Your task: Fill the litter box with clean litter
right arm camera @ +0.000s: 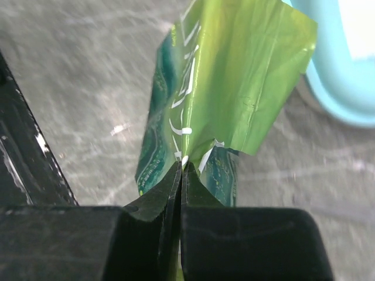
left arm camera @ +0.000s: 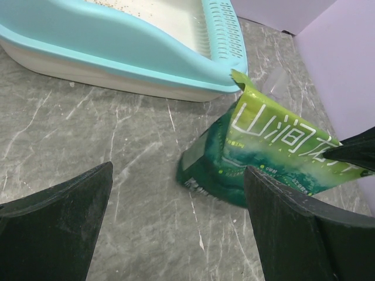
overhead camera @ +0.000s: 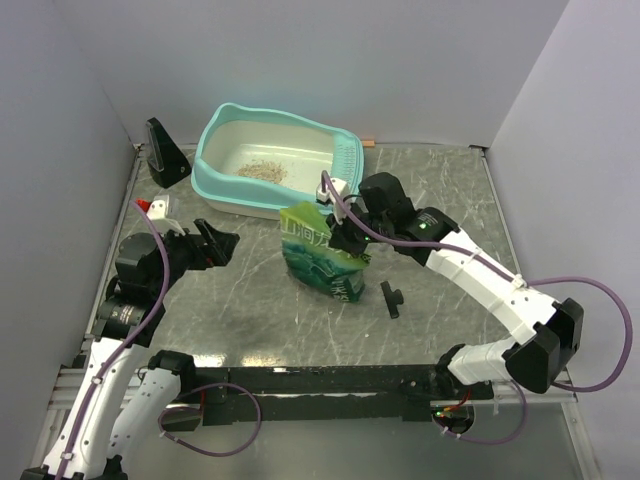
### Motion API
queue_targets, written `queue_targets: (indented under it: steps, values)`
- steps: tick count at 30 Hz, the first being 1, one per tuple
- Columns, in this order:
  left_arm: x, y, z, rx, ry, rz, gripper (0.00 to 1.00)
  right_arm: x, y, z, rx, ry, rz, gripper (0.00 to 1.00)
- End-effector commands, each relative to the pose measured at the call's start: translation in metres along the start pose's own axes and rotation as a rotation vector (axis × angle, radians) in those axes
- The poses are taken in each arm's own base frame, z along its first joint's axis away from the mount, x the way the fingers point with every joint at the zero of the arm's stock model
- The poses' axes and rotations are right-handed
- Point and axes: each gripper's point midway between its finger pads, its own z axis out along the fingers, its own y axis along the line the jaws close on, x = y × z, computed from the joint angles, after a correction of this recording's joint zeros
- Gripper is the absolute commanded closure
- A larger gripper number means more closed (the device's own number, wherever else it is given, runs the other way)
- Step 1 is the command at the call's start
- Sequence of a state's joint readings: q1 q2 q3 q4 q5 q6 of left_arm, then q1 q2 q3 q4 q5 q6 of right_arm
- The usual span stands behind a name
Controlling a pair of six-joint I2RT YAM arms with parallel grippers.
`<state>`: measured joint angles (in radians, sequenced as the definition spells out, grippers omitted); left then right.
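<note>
The litter box (overhead camera: 222, 178), turquoise rim and cream inside, stands at the back of the table; a thin patch of beige litter (overhead camera: 263, 170) lies in it. It also shows in the left wrist view (left arm camera: 146, 55) and at the top right of the right wrist view (right arm camera: 334, 88). A green printed pouch (overhead camera: 318, 252) stands in front of the box. My right gripper (overhead camera: 345, 238) is shut on the pouch's edge (right arm camera: 234, 82), jaws pinched on the foil. My left gripper (overhead camera: 222, 243) is open and empty, left of the pouch (left arm camera: 275, 152), above bare table.
A black wedge-shaped stand (overhead camera: 163, 153) sits at the back left by the wall. A small black T-shaped piece (overhead camera: 391, 298) lies on the table right of the pouch. Pale lavender walls close in the left, back and right sides.
</note>
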<state>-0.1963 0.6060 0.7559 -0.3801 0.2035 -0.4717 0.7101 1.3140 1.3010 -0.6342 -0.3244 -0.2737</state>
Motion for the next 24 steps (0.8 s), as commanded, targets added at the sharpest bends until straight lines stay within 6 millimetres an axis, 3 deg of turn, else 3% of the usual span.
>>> queue_targets:
  steps: [1,4,7,8,9,10,11,13,14,18,24]
  values:
    - [-0.007,-0.001,0.001,0.000,-0.028,0.017,0.03,-0.127,0.010,-0.034,-0.044,-0.475,-0.212,1.00]
    - [-0.006,0.000,0.001,-0.002,-0.027,0.020,0.03,-0.124,0.016,-0.031,-0.078,-0.474,-0.225,1.00]
    - [-0.006,0.000,0.001,-0.002,-0.029,0.020,0.03,-0.093,0.025,-0.015,-0.139,-0.400,-0.232,1.00]
    - [-0.007,0.000,0.001,-0.004,-0.030,0.018,0.03,-0.071,0.028,-0.005,-0.160,-0.353,-0.221,0.96]
    - [-0.006,0.000,0.001,0.002,-0.028,0.019,0.03,-0.061,0.030,0.001,-0.168,-0.333,-0.207,0.87]
    - [-0.006,0.000,0.001,0.003,-0.027,0.020,0.03,-0.051,0.031,0.004,-0.175,-0.318,-0.194,0.61]
    - [-0.007,-0.001,0.001,0.006,-0.029,0.019,0.03,-0.032,0.035,0.010,-0.191,-0.284,-0.166,0.51]
    - [-0.005,-0.002,0.002,0.013,-0.020,0.020,0.03,-0.021,0.033,0.014,-0.170,-0.273,-0.137,0.38]
    - [-0.005,-0.002,0.003,0.014,-0.018,0.018,0.03,-0.011,0.034,0.015,-0.165,-0.260,-0.122,0.36]
    - [0.000,-0.004,0.006,0.029,0.004,0.016,0.03,-0.012,0.026,0.002,-0.087,-0.291,-0.108,0.31]
    - [0.015,-0.028,0.018,0.195,0.100,0.010,0.03,-0.037,0.001,-0.036,0.100,-0.379,-0.096,0.23]
